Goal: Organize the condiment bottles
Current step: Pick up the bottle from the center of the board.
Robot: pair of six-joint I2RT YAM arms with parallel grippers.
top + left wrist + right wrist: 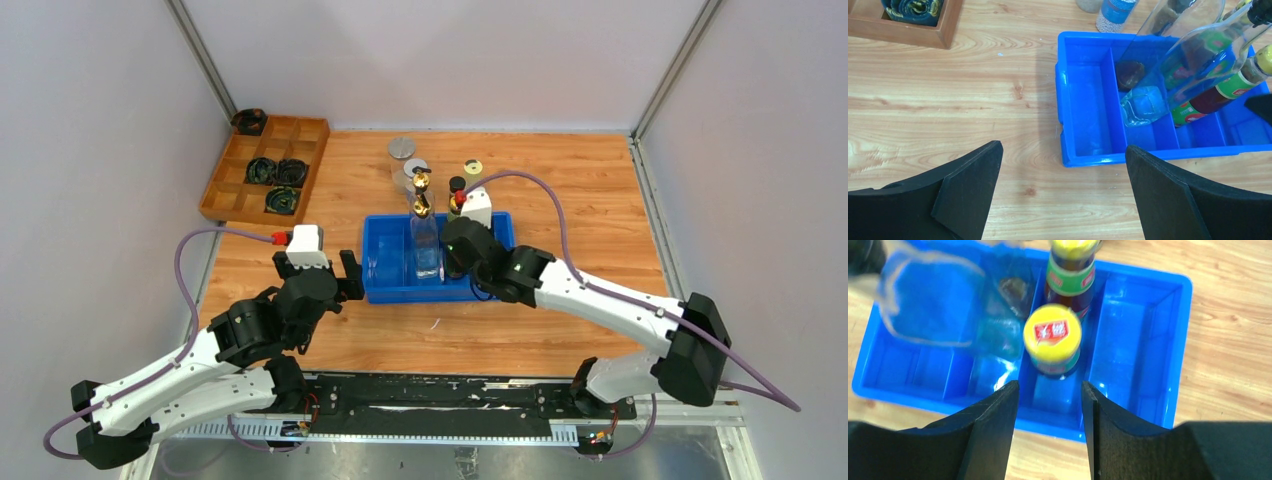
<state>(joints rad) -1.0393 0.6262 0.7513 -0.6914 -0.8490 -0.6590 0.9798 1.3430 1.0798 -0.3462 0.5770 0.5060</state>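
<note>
The blue divided bin holds two tall clear gold-spouted bottles and two dark yellow-capped sauce bottles, the nearer one in front of the farther one. Silver-lidded jars, a cream-lidded jar and a small black-capped bottle stand behind the bin. My right gripper hangs over the bin's near wall, open, with nothing between its fingers; the nearer yellow cap lies just beyond the tips. Left of the bin, my left gripper is wide open over bare wood.
A wooden compartment tray with rolled-up dark patterned cloths sits at the back left. Grey walls enclose the table on three sides. In the left wrist view the bin's leftmost compartment has nothing in it.
</note>
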